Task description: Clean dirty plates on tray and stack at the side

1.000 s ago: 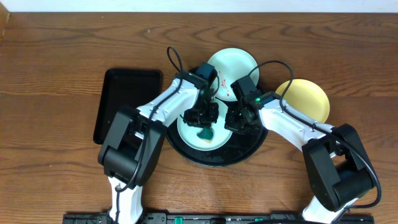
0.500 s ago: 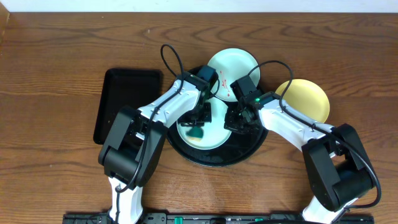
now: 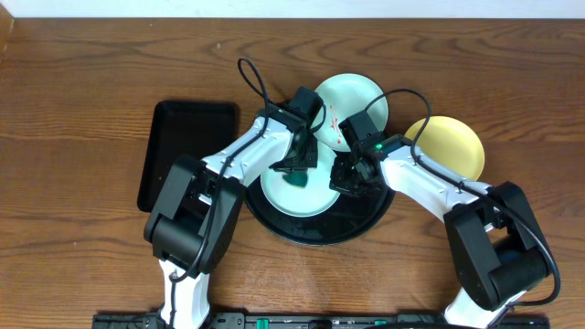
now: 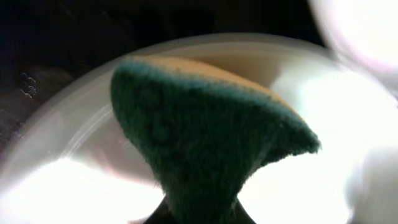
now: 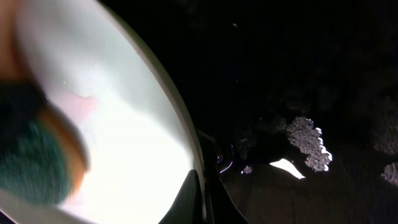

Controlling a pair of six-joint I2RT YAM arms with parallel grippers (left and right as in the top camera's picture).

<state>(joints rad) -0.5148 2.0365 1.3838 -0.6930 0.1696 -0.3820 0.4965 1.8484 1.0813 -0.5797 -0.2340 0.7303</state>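
Pale mint-teal round plate [image 3: 311, 199], at frame centre on the large round glossy black tray [image 3: 364, 217], is pinched at its rim by the right gripper [image 3: 345, 178], jaws clenched, and could be tipped if the green-and-yellow sponge [image 3: 298, 180] clamped in the jaws of the left gripper [image 3: 297, 169] is pressed off-centre.

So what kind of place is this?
Probably a robot test bench, not a real kitchen: a wooden table, two robot arms mounted at its near edge, and a sponge held over a plate on a black tray.
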